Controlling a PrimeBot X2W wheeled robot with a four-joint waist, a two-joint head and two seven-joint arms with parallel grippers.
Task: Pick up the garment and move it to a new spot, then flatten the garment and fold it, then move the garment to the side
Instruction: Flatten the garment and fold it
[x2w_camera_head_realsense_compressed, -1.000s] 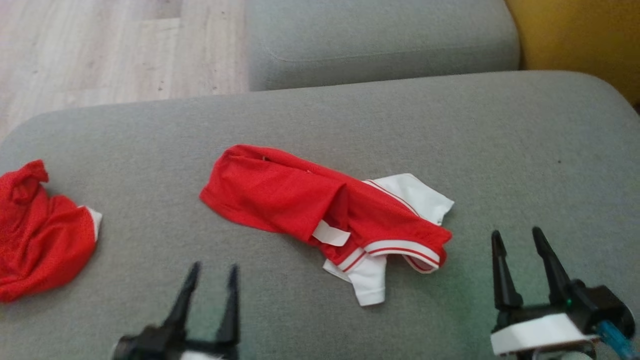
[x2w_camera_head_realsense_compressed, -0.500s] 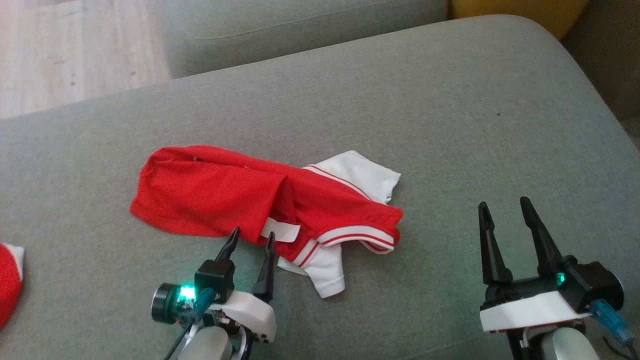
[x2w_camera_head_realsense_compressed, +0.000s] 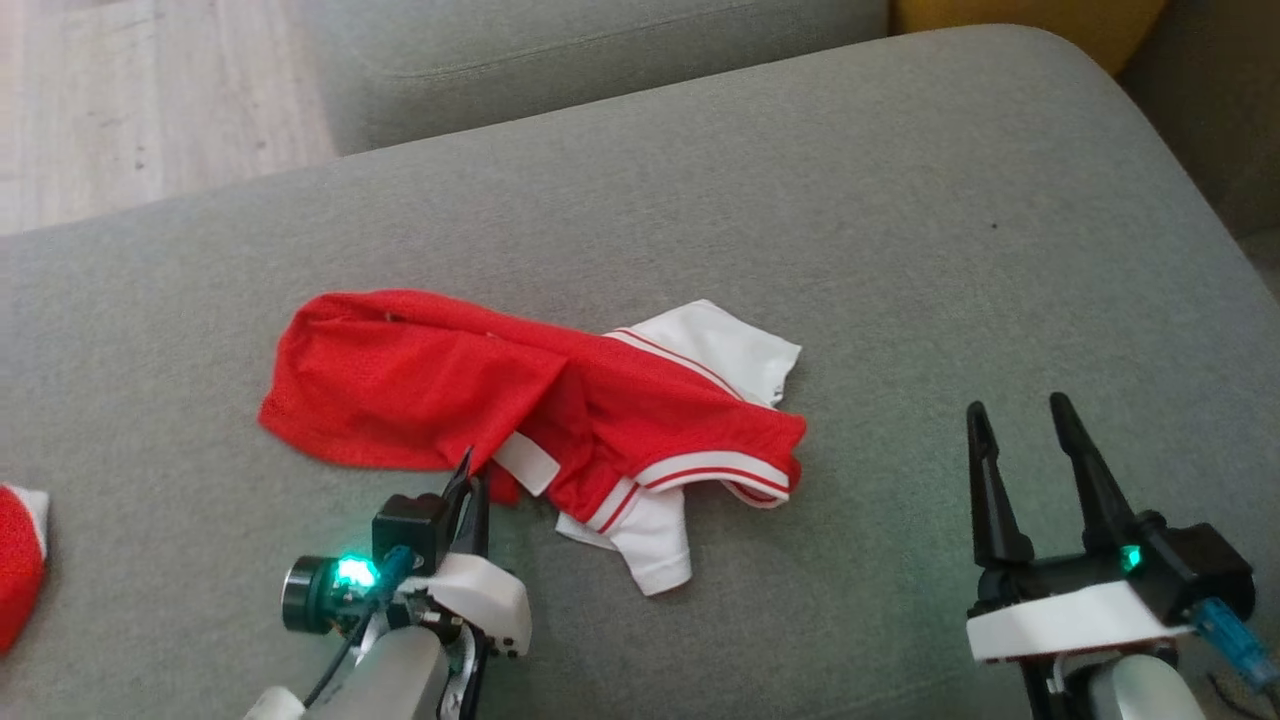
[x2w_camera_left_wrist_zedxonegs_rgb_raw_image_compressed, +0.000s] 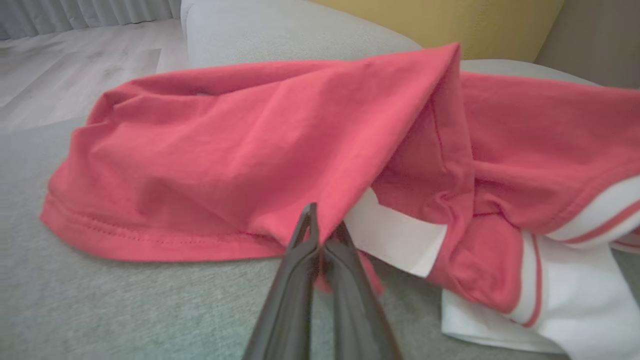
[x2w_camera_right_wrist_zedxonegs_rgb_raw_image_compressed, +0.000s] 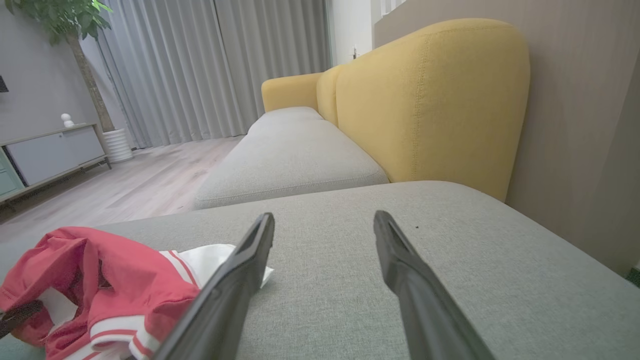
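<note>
The left gripper (x2w_camera_head_realsense_compressed: 470, 475) pinches the red garment (x2w_camera_head_realsense_compressed: 420, 385) in the middle of the cushion (x2w_camera_head_realsense_compressed: 900, 250). The right gripper (x2w_camera_head_realsense_compressed: 1017, 403) is wide open.

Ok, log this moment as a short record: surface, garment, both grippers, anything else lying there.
surface: grey sofa cushion
garment: red and white jersey, crumpled, lying on the cushion, not yet flattened
left gripper: shut, pinching the jersey's near red hem
right gripper: open, over bare cushion to the jersey's right, apart from it
other: second red garment at the head view's left edge, on the same cushion
</note>
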